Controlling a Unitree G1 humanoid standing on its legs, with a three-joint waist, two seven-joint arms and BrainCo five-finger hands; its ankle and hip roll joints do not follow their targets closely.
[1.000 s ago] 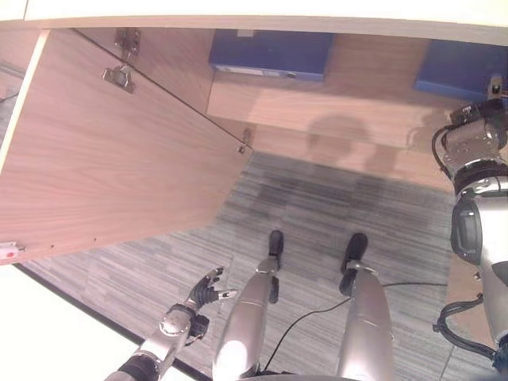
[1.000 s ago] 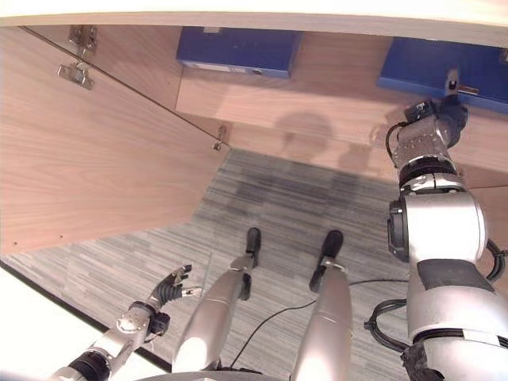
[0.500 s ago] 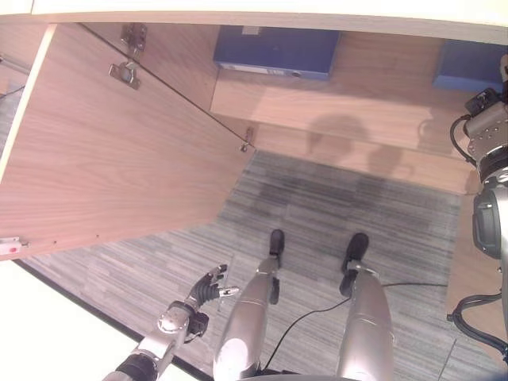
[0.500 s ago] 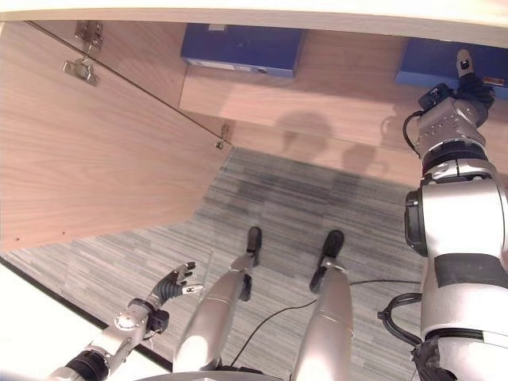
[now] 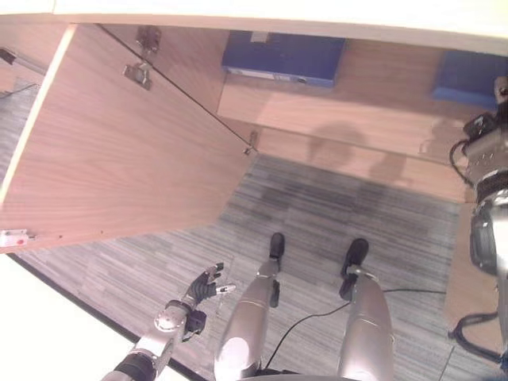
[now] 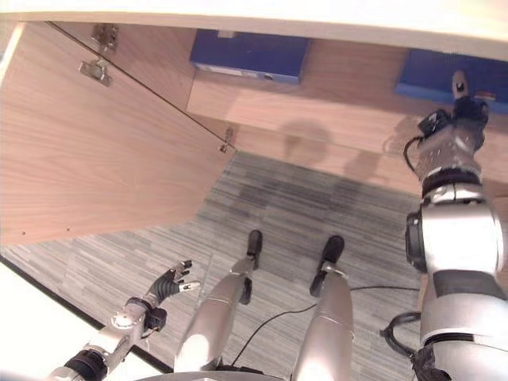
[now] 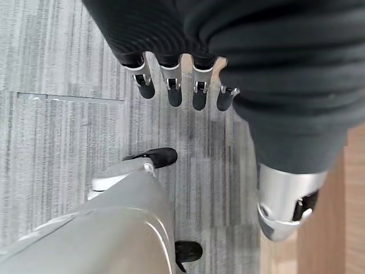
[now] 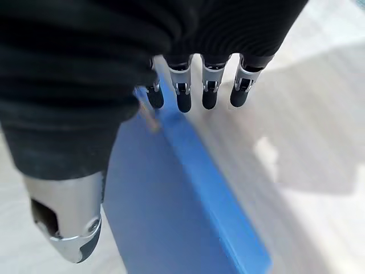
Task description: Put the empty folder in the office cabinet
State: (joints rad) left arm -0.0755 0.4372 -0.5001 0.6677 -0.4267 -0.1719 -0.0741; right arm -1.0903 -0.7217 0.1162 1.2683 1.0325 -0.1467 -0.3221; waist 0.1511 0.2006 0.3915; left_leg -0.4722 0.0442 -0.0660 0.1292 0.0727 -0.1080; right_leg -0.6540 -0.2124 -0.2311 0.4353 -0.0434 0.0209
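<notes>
Grey striped carpet before an open wooden office cabinet [image 5: 333, 119]: folder nearly placed.
Right robot hand [image 6: 460, 111], fingers straight, hovers just above the flat blue folder [image 8: 171, 205] on the far right shelf; left robot hand [image 5: 205, 283] hangs relaxed, empty. Withdrawing remains, I judge.

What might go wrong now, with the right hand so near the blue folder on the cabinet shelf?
1. The right hand hangs open over the blue folder; drawing back, its fingers might catch the folder's edge and drag it off the shelf.
2. The open cabinet door stands beside the robot; a turn could bump it.
</notes>
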